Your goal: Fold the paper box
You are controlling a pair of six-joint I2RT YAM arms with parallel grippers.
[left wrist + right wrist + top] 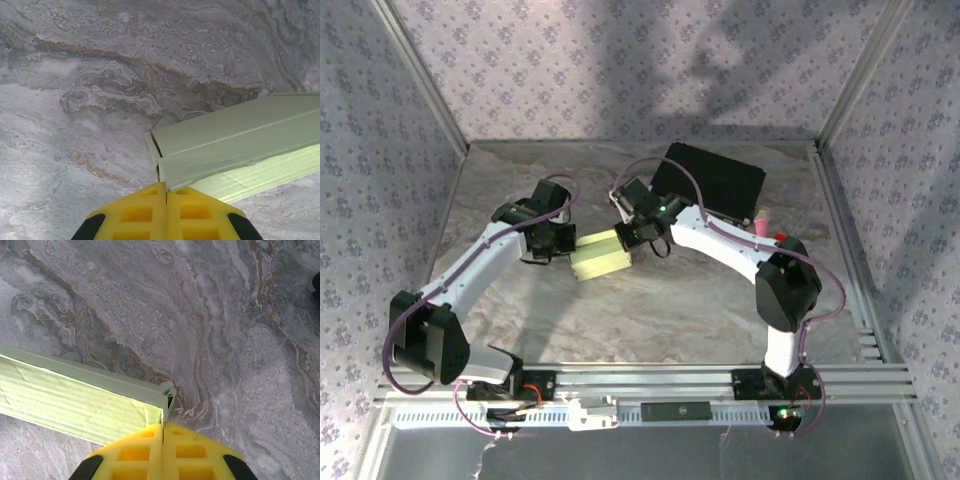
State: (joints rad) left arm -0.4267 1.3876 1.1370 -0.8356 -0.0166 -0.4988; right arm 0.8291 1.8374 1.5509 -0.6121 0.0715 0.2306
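Note:
The paper box (602, 254) is a pale green, partly folded card above the middle of the marble table, held between both arms. My left gripper (565, 247) is at its left end. In the left wrist view the yellow fingers (135, 212) are shut, and the box's end flap (155, 150) runs into the left gripper (166, 186). My right gripper (632, 238) is at the right end. Its yellow fingers (195, 452) are shut too, with the paper box (75, 395) end wall entering the right gripper (163, 426).
A larger black box (710, 180) lies at the back right, just behind the right arm. Small pink (763, 216) and red (780, 237) items sit near the right edge. Patterned walls close in the table (650, 310) on three sides.

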